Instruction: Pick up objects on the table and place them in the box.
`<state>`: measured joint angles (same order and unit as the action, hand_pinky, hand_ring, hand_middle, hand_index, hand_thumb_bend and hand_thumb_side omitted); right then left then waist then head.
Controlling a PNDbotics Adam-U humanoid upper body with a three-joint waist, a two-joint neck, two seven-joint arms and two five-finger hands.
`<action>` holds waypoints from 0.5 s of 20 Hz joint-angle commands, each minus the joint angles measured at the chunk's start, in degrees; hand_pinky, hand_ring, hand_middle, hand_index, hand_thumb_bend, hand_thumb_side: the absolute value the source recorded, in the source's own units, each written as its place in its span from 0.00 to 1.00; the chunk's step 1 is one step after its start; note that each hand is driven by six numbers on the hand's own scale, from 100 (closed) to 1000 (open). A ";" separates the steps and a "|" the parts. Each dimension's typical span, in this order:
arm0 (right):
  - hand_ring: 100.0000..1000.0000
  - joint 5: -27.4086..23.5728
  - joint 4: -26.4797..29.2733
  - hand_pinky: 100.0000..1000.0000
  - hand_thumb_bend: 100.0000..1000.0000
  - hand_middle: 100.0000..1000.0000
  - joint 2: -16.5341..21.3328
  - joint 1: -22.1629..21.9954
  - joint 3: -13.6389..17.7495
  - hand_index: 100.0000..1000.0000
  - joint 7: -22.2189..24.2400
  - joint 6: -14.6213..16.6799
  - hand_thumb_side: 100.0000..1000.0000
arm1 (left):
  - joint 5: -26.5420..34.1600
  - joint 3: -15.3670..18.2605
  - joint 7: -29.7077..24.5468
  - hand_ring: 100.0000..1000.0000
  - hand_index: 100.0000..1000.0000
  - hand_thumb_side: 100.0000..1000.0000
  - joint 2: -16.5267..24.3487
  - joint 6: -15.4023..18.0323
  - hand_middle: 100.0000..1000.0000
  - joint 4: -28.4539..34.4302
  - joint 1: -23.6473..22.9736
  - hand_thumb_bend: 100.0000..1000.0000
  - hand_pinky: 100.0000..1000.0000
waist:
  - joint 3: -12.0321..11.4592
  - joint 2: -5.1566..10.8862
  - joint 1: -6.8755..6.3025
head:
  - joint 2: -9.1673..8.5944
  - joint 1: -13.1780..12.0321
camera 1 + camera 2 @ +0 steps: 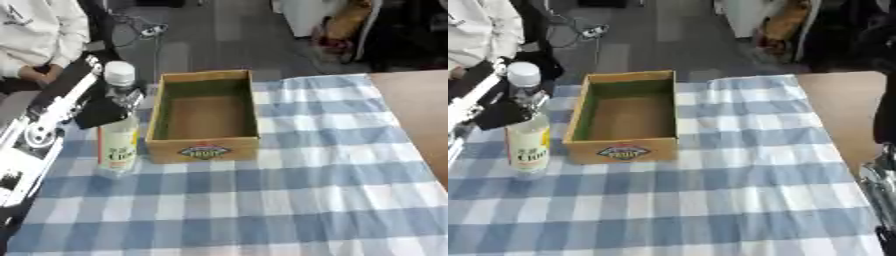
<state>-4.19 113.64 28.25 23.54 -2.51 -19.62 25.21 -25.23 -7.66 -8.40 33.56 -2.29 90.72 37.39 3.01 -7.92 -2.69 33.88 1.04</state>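
The box (204, 117) stands open-topped a little left of the cloth's (289, 200) centre, with the upright bottle (119, 125) just beside its left wall; near and right, the cloth lies bare.

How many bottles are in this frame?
1. The bottle is held upright above the checked cloth, just left of the open, empty cardboard box. No other bottle shows in either view.

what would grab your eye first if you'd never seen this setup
The open cardboard box sits in the middle of the blue-checked tablecloth, seemingly empty. Just to its left is a clear bottle with a white cap and yellowish label, held upright by the robot's left gripper.
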 commanded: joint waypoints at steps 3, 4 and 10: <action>0.47 -0.17 0.95 0.42 0.00 0.50 0.99 0.95 0.21 0.73 0.25 -0.09 0.95 | 0.67 -0.36 -1.09 0.00 0.20 0.56 2.02 -0.37 0.00 1.70 4.11 0.00 0.00 | 0.21 1.12 0.01 | -0.22 0.01; 0.47 -0.20 0.95 0.42 0.00 0.50 0.96 0.99 0.20 0.73 0.26 -0.10 0.95 | 0.68 -0.61 -1.32 0.00 0.20 0.56 1.90 -0.30 0.00 1.44 4.86 0.00 0.00 | 0.29 1.12 -0.01 | -0.22 -0.03; 0.47 -0.43 0.95 0.42 0.00 0.50 0.69 1.30 -0.01 0.73 0.59 -0.27 0.95 | 1.16 -1.82 -2.66 0.00 0.20 0.56 1.00 0.65 0.00 -1.74 8.63 0.00 0.00 | 0.78 1.09 -0.11 | -0.15 -0.19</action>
<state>-4.43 113.64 28.24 23.61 -2.64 -19.34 24.96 -24.37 -9.58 -10.81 33.46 -1.93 89.03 44.71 3.81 -7.87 -2.88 33.91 1.00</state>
